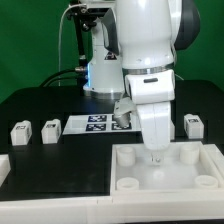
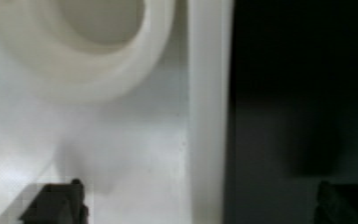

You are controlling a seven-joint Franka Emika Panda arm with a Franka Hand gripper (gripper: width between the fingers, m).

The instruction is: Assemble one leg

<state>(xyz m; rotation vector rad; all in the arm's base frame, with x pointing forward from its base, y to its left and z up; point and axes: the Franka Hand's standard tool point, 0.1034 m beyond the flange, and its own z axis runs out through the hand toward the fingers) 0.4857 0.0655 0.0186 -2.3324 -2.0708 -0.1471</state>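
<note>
The white tray [image 1: 160, 193] is sitting at the front of the black table [image 1: 45, 105], its round corner sockets facing up. In the wrist view one socket [image 2: 91, 25] is showing up close, with the tray's edge running alongside the dark tabletop. Behind the tray, the marker board [image 1: 92, 124] is lying flat, tags up. A green backdrop [image 1: 30, 40] is filling the rear, with a thin cable [image 1: 60, 45] hanging in front of it.

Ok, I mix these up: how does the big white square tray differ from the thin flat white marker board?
The big white square tray has a raised rim and round sockets; the marker board lies flat, bearing black tags. The tray is larger than the board. Both are white.
</note>
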